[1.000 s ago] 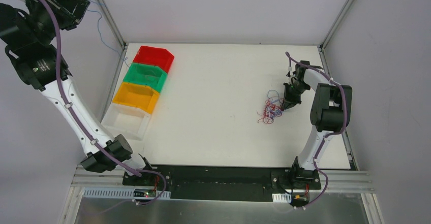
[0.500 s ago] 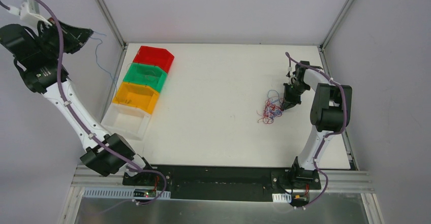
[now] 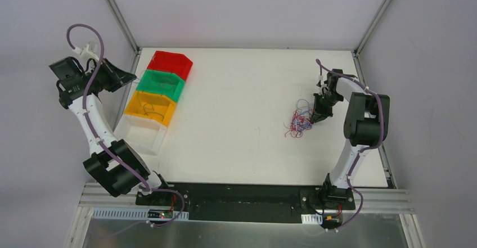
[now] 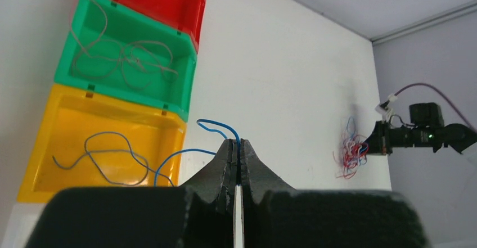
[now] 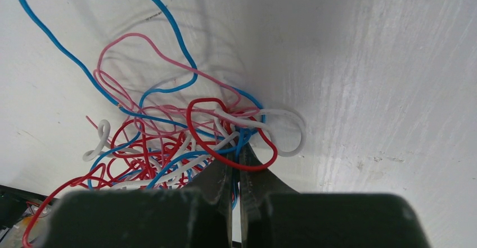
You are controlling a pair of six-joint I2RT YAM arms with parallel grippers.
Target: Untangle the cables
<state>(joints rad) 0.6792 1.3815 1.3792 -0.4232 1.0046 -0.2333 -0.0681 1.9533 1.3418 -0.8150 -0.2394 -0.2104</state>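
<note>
White table point(image 3: 236, 102), left pincer point(image 4: 237, 149) clamping blue wire point(image 4: 216, 125) — its tail in the yellow bin, right pincer point(image 5: 236, 166) pinching tangle point(image 5: 169, 141).

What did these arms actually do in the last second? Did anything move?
The left hand swung down from high up toward the yellow bin. It still pinches a blue wire, which now dangles by that bin. The right hand stayed shut on the tangle, which has not shifted. Nothing else moved.
</note>
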